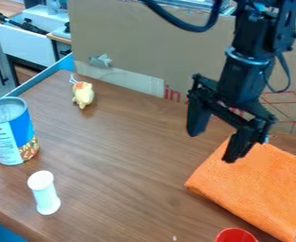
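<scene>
The black gripper (212, 145) hangs at the upper right, its two fingers spread wide with nothing between them. Below and to its right, a folded orange cloth (258, 185) lies flat on the brown wooden table (121, 156). One fingertip is over or beside the cloth's upper left part; whether it touches cannot be told. A small yellow toy figure (83, 94) with an orange patch is at the back left. The blue and white can (10, 134) stands at the left edge, and a white cylinder with wider ends (44, 193) stands upright nearer the front.
At the bottom edge, right of centre, is a red cup-like object (236, 235), partly cut off. A cardboard panel (143, 47) rises behind the table. Blue edging (42, 77) runs along the back left side.
</scene>
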Motion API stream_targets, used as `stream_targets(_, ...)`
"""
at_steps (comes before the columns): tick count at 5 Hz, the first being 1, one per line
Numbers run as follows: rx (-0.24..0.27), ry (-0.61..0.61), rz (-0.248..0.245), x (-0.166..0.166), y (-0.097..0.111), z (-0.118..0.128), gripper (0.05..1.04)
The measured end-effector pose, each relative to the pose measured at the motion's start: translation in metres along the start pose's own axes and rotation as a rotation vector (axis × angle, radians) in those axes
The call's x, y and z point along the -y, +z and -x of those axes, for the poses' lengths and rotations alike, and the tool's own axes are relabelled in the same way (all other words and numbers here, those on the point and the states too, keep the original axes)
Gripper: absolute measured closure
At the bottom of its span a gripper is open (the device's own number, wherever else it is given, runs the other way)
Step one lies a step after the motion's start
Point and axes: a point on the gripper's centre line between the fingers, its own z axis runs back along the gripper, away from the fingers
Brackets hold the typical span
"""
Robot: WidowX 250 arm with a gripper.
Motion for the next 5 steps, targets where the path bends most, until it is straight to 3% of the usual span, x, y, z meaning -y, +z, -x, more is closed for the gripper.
stream_targets(1,0.006,-0.082,-0.008,0.024,-0.004,0.005,0.083)
stream_targets(2,-0.018,-0.121,0.009,0.043,-0.001,0.009,0.083)
stream_targets(5,-0.125,-0.196,0.109,0.072,-0.026,0.019,0.083)
